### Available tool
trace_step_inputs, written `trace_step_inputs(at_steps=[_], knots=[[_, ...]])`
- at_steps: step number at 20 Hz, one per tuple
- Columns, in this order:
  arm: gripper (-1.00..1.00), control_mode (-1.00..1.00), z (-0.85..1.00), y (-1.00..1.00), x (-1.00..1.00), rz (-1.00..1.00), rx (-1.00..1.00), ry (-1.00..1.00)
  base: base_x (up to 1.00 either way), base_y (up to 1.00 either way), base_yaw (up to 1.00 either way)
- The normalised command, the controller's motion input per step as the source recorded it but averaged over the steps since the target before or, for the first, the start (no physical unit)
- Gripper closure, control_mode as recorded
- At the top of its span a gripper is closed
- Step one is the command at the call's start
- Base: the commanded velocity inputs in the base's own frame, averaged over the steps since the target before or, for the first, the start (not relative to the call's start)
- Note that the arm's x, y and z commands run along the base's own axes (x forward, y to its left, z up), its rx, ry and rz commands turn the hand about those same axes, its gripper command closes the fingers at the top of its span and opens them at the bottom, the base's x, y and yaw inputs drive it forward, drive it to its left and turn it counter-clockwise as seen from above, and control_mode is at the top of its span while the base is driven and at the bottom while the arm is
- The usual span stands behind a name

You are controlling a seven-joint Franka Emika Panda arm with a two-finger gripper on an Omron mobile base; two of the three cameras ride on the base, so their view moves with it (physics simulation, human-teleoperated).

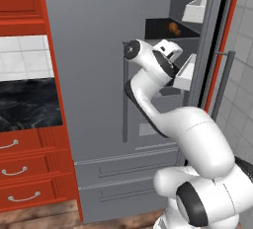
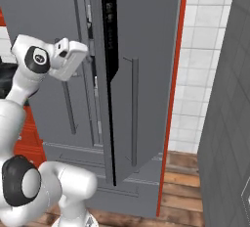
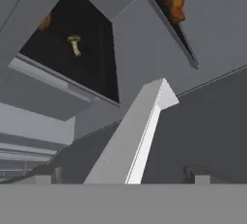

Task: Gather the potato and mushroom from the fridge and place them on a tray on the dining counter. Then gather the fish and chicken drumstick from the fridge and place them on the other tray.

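Observation:
The grey fridge [image 1: 94, 75] has its right door [image 2: 139, 74] swung open. My gripper [image 3: 123, 175] is open and empty, and it points roughly level into the fridge's opening. A pale mushroom [image 3: 74, 44] lies in a dark compartment up and to the left of it. At that compartment's edge sits a small brown lump [image 3: 45, 22], possibly the potato. An orange-brown chicken drumstick [image 3: 173, 1] [image 1: 173, 27] rests on a shelf above. A white bin's edge [image 3: 140, 136] crosses just ahead of the fingers. The fish, the trays and the dining counter are out of view.
A white box [image 1: 195, 10] is fixed to the inside of the fridge's open right door. Red cabinets and drawers [image 1: 24, 173] with a black marble top [image 1: 27, 104] flank the fridge on the left. A tiled wall [image 2: 205, 74] lies right of the open door.

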Motion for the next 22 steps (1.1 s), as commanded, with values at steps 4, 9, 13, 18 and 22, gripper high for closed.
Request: trace_step_inputs(at_steps=[4, 9, 13, 18, 22], knots=[[-1.0, -1.0, 0.0, -0.58, 0.12, -0.11, -0.06, 0.06, 0.0, 0.0, 0.0], [-1.0, -1.0, 0.0, -0.66, 0.01, -0.12, -0.05, 0.02, 0.0, 0.0, 0.0], [-1.0, -1.0, 0.0, -0.7, -0.1, -0.14, -0.04, 0.0, 0.0, 0.0, 0.0], [-1.0, -1.0, 0.0, -0.79, -0.02, -0.14, -0.02, 0.02, 0.0, 0.0, 0.0], [-1.0, -1.0, 0.0, -0.94, -0.01, -0.11, -0.01, 0.02, 0.0, 0.0, 0.0]])
